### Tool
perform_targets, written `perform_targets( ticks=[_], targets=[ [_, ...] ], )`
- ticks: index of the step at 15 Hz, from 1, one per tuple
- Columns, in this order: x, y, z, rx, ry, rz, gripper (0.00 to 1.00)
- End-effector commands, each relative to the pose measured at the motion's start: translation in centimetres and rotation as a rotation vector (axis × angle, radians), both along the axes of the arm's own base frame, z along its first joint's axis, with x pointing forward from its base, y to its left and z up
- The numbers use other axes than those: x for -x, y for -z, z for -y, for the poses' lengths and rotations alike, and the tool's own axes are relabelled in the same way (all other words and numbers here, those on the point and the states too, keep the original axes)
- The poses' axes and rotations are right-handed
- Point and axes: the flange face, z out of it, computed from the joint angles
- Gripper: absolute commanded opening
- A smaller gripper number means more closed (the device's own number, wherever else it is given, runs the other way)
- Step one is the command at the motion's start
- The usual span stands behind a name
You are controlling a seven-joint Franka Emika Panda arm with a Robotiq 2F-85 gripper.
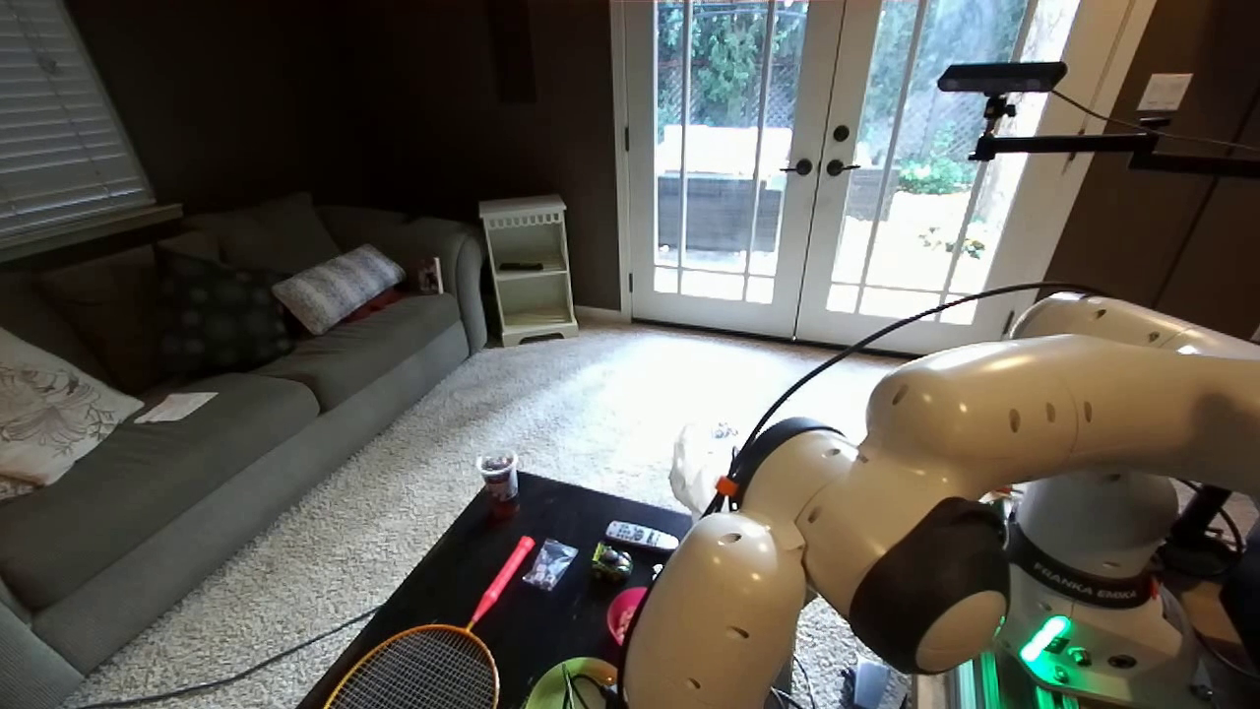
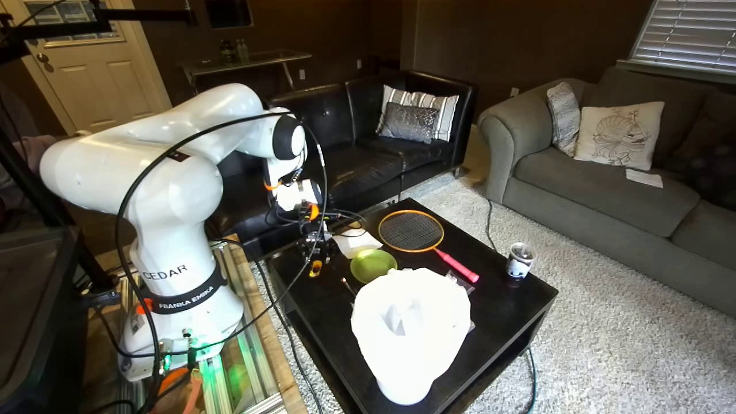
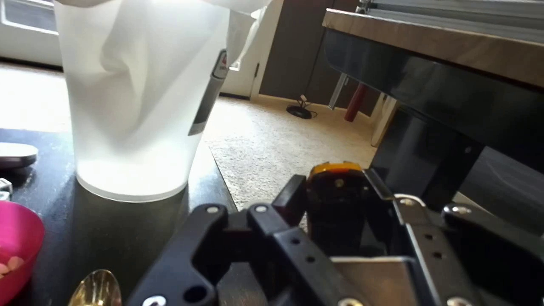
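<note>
My gripper points out past the edge of the black table in the wrist view. Its two fingers are shut on a small black object with a yellow-orange end, one fingertip against each side. In an exterior view, the gripper hangs low near the table's robot-side edge, with the yellow-and-black object at its fingertips. A green bowl and a white sheet of paper lie close by. In an exterior view where the arm stands in front, the gripper and the held object are hidden.
A lined white bin stands on the black table. A badminton racket, a cup, a remote, a toy car, a clear packet, a pink bowl and a spoon are also on it.
</note>
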Motion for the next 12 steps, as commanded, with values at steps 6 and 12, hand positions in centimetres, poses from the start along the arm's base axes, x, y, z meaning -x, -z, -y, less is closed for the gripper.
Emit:
perform_targets(
  ticks=[6,12],
  targets=[
    [1.1,1.9,-1.8,-0.209,0.41,0.043,0.13],
    [0.2,3.7,-7.5,-0.527,0.472,0.185,0.13]
  ],
)
